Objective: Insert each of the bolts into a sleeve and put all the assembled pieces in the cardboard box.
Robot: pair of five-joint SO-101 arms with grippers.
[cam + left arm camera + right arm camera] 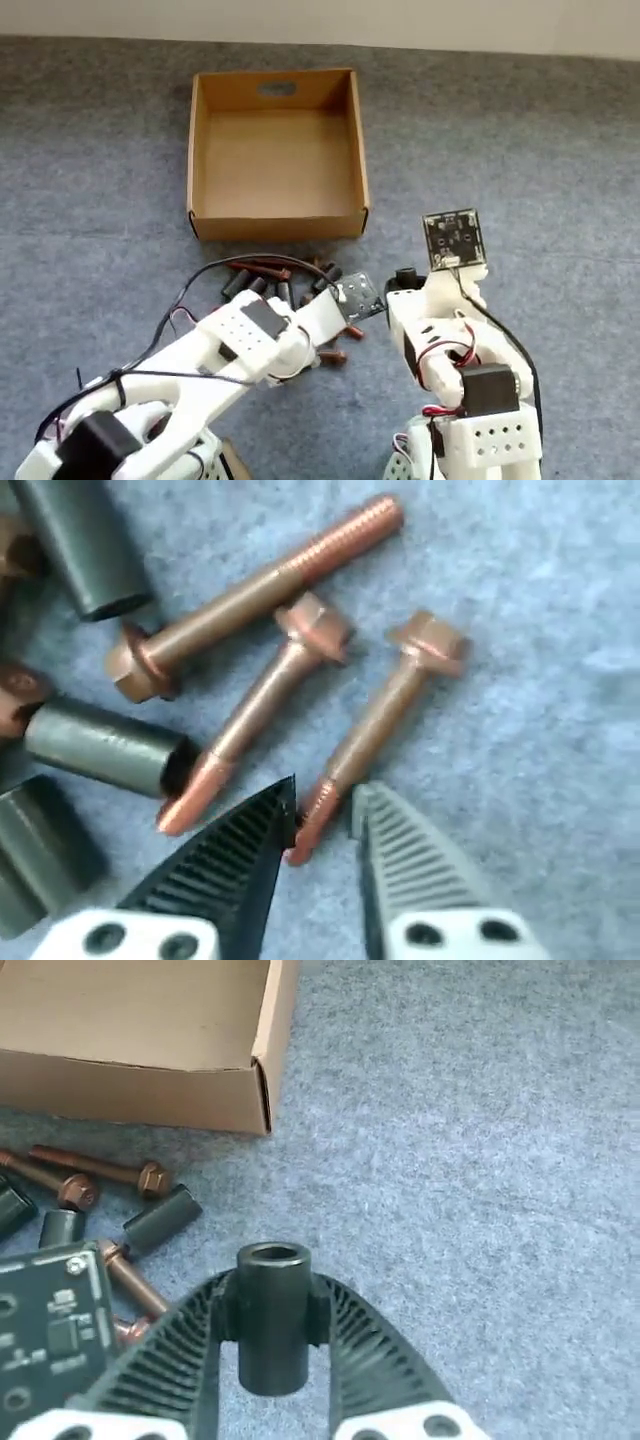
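My left gripper (325,805) is open low over the carpet, with its fingertips on either side of the threaded tip of a copper bolt (380,715). Two more copper bolts (265,715) lie beside it, and dark grey sleeves (100,745) lie close by. My right gripper (272,1295) is shut on a black sleeve (270,1260), held upright with its open bore facing up, just right of the pile (290,285). In the high view this sleeve (405,277) is at the right arm's tip. The cardboard box (278,225) stands behind the pile with nothing in it.
The left arm (250,335) lies across the near side of the pile, and its camera board (45,1330) sits close to my right gripper. Loose bolts (100,1170) and a sleeve (160,1218) lie in front of the box corner (262,1100). Grey carpet stretches open to the right.
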